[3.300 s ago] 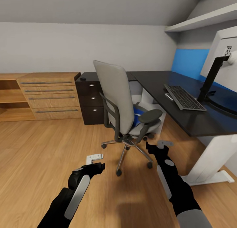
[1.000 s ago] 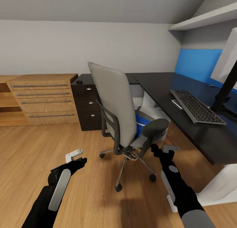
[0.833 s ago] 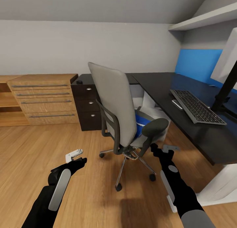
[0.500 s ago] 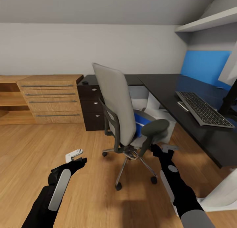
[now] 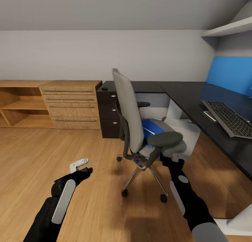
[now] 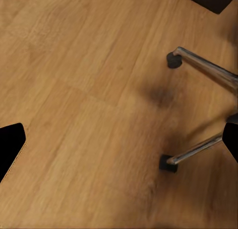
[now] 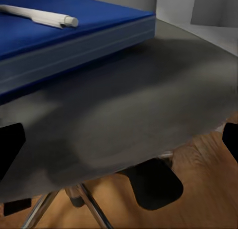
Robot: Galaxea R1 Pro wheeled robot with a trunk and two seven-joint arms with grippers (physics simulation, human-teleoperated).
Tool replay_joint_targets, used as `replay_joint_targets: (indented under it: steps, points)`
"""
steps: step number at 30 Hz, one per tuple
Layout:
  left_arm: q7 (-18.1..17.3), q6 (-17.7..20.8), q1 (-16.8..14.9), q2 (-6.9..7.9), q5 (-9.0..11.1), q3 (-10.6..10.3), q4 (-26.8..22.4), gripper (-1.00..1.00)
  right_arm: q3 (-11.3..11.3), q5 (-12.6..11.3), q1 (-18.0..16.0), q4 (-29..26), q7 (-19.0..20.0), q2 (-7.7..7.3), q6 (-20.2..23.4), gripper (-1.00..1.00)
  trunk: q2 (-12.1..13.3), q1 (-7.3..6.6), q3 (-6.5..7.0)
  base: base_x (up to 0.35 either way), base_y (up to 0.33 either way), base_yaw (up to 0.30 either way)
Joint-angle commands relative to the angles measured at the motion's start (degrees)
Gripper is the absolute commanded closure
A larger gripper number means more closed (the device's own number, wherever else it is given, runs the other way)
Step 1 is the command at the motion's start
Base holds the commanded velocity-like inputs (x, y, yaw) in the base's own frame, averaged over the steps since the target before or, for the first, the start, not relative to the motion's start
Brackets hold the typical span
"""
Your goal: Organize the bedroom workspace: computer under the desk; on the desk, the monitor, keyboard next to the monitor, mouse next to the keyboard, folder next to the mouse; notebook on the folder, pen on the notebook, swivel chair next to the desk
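Observation:
The grey swivel chair (image 5: 130, 116) stands side-on in front of the black desk (image 5: 182, 91). The blue folder (image 5: 152, 127) lies on its seat, and in the right wrist view the folder (image 7: 74, 38) carries the white pen (image 7: 39, 16). My right gripper (image 5: 177, 158) hangs open just below the chair's near armrest, level with the seat's (image 7: 144, 105) edge. My left gripper (image 5: 79, 164) is open over bare floor, left of the chair's base (image 6: 198, 149). The keyboard (image 5: 229, 119) lies on the desk at right. The mouse (image 5: 104, 89) sits on the desk's far left corner. The monitor is out of view.
A light wood drawer unit (image 5: 71, 105) and open shelves (image 5: 19, 107) line the back wall on the left. The desk's black drawers (image 5: 109, 114) stand behind the chair. A blue wall panel (image 5: 231, 72) and a white shelf (image 5: 227, 28) are at right. Wood floor (image 5: 42, 154) spreads to the left.
The whole picture has swung, so the camera moved: the chair now shows side-on and nearer the middle, and the monitor has left the picture. Both arms keep their pose.

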Motion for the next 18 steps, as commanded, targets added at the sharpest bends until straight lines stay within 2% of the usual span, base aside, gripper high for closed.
replay_joint_targets:
  steps: [1, 18]
  points:
    - [0.57, 0.09, -0.04, 0.00, 0.59, -0.06, -0.04, -1.00, 0.09, -0.38, -0.01, -0.12, -0.22, -0.01, 0.27, -1.00, -0.02, -0.01, 0.02, 0.000, 0.000, 0.195]
    - [0.64, 0.01, -0.04, 0.00, 0.58, -0.41, 0.51, -1.00, 0.34, -0.55, -0.01, 0.27, -0.23, 0.92, 0.27, -1.00, -0.02, -0.01, 1.18, 0.000, 0.000, 0.198]
